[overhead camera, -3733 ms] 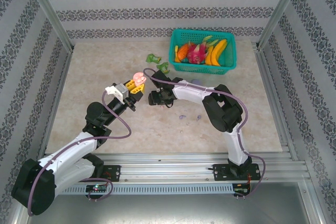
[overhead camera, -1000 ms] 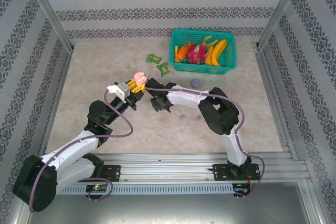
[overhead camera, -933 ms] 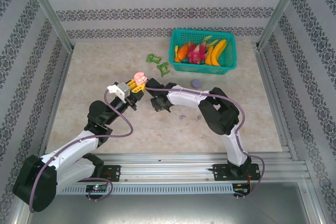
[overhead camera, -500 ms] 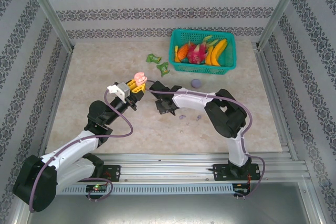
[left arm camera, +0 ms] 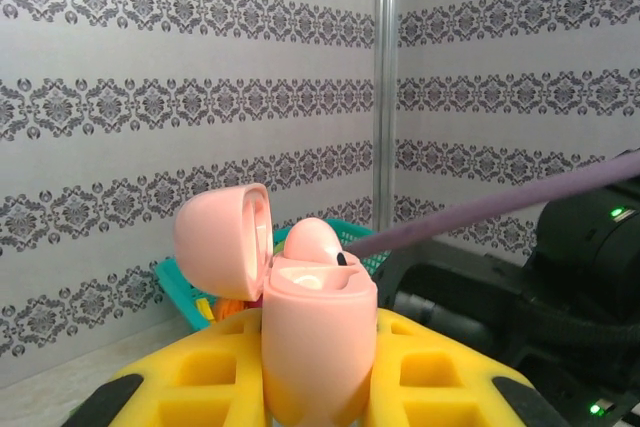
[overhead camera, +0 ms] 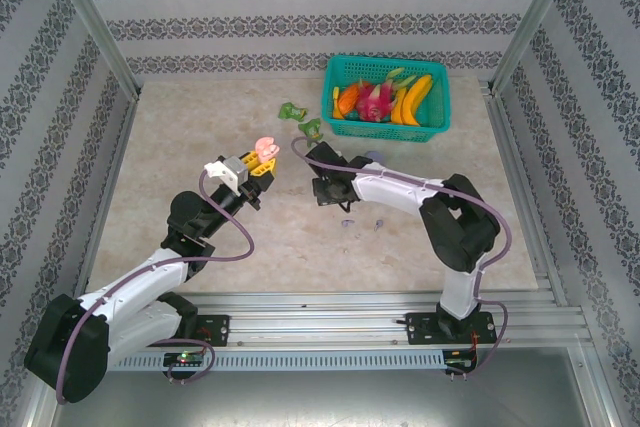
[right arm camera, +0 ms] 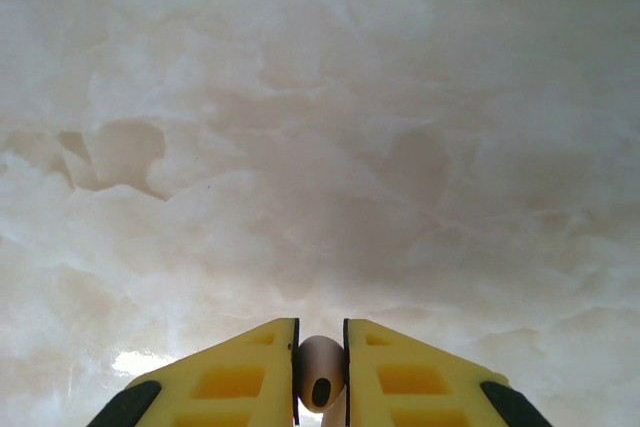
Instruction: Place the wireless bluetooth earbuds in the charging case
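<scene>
Marble table (overhead camera: 190, 157); left hand (overhead camera: 261, 164) clamps pink case (left arm camera: 316, 339), right hand (right arm camera: 320, 389) pinches pale earbud (right arm camera: 320, 367)

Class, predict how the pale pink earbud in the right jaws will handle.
The tiny pale pink plastic earbud looks smooth and rounded, so it may slip from the flat jaws of the right gripper. So small, it is probably light. Released, it would likely roll.

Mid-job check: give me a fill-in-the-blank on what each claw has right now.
The left claw holds a case whose colour is ___.
Its lid stands ___.
The right claw pinches one pale ___.
The basket holds ___.
Missing words: pink; open; earbud; fruit.
</scene>
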Robot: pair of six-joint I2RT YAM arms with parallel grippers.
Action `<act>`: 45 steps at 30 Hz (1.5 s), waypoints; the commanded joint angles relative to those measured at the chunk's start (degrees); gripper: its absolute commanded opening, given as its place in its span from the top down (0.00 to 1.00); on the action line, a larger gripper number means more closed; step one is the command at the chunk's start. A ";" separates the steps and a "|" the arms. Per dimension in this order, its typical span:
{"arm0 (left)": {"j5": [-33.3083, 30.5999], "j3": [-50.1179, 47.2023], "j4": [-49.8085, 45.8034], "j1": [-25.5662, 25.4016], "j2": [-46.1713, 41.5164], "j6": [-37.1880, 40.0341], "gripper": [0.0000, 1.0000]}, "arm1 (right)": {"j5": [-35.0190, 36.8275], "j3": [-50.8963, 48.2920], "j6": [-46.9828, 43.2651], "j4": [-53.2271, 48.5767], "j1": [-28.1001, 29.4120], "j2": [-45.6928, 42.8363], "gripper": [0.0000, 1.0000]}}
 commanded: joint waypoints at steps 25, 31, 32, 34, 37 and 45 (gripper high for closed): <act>6.80 2.58 0.83 0.05 7.80 1.84 1.00 | -0.10 6.51 -4.87 3.04 -3.04 -22.57 0.83; 9.82 5.18 2.92 0.05 14.79 1.81 1.00 | -0.85 7.71 -5.70 5.61 -2.96 -24.82 0.83; 10.15 5.63 3.56 0.05 16.08 1.70 1.00 | -0.96 7.79 -5.79 6.09 -2.88 -25.04 0.83; 10.72 6.62 5.45 0.04 18.94 1.17 1.00 | -1.35 8.04 -5.69 6.69 -2.87 -25.33 0.83; 11.27 8.72 8.20 0.05 23.17 -0.07 1.00 | -1.89 8.22 -5.77 7.82 -2.75 -25.68 0.82; 8.74 15.01 13.79 -1.37 31.16 -2.46 1.00 | -1.33 7.19 -5.67 11.70 -1.66 -27.09 0.82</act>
